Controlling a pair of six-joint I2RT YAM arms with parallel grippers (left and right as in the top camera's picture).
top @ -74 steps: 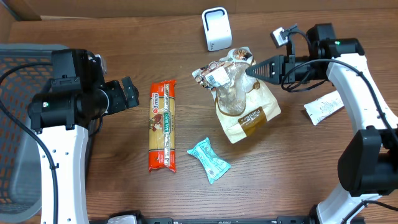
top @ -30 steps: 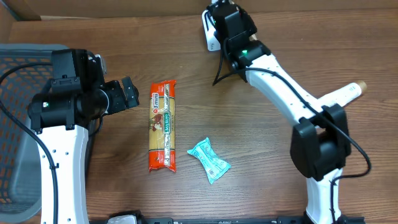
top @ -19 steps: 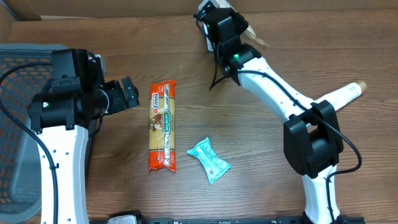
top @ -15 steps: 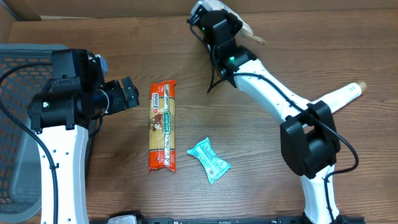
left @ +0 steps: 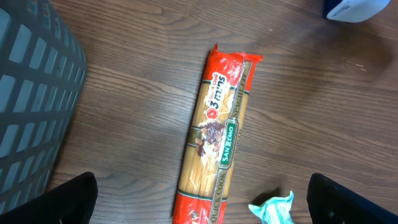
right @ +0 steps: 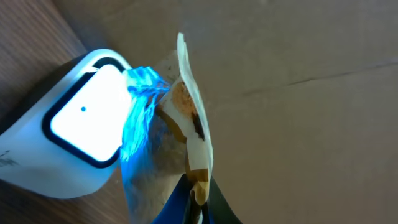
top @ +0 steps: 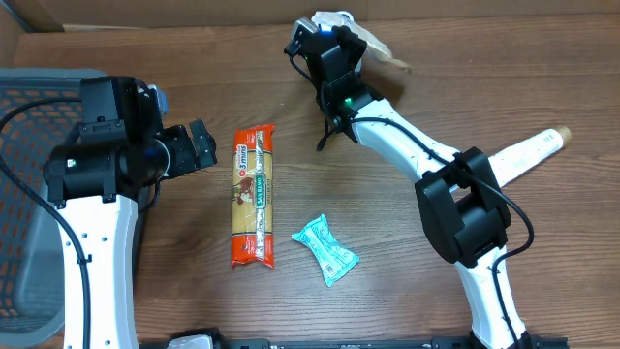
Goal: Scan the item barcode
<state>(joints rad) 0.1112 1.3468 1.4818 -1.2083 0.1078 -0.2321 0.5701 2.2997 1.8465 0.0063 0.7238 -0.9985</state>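
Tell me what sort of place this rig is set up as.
Probably a mock shop checkout on a wooden table: a bag held up at a lit white scanner, a pasta pack and a teal packet lying by, and a mesh basket at the left.

Mock shop checkout built as a robot test station: a white barcode scanner (right: 81, 137) casting blue light on a bag (right: 155, 168), packaged spaghetti (top: 254, 194) and a teal packet (top: 325, 249) on a wooden tabletop (top: 174, 281), a grey basket (top: 29, 107), and a cardboard wall (top: 194, 12) behind.
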